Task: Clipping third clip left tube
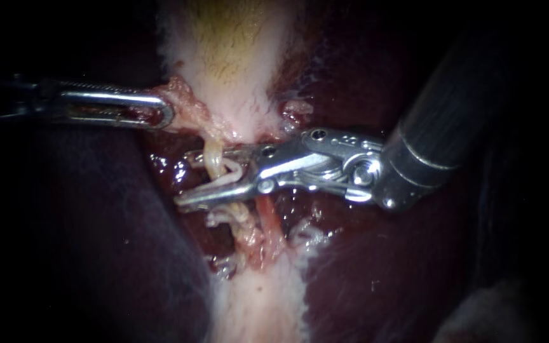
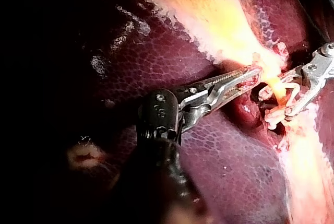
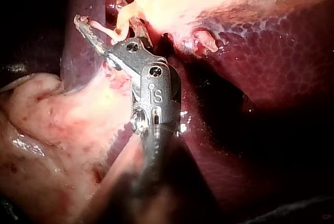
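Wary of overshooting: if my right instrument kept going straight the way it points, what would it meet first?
The pale tube, which stands between the right instrument's open jaws; it would reach their throat first. Beyond lies dark liver, though depth is unclear.

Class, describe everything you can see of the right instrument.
The right instrument has a dark shaft that enters from the upper right, a shiny metal wrist with pins, and two slim metal jaws. The jaws stand open, pointing left, one on each side of the pale tube that runs between them. Something whitish, perhaps a clip, sits inside the jaws. Dark red liver lies beneath.
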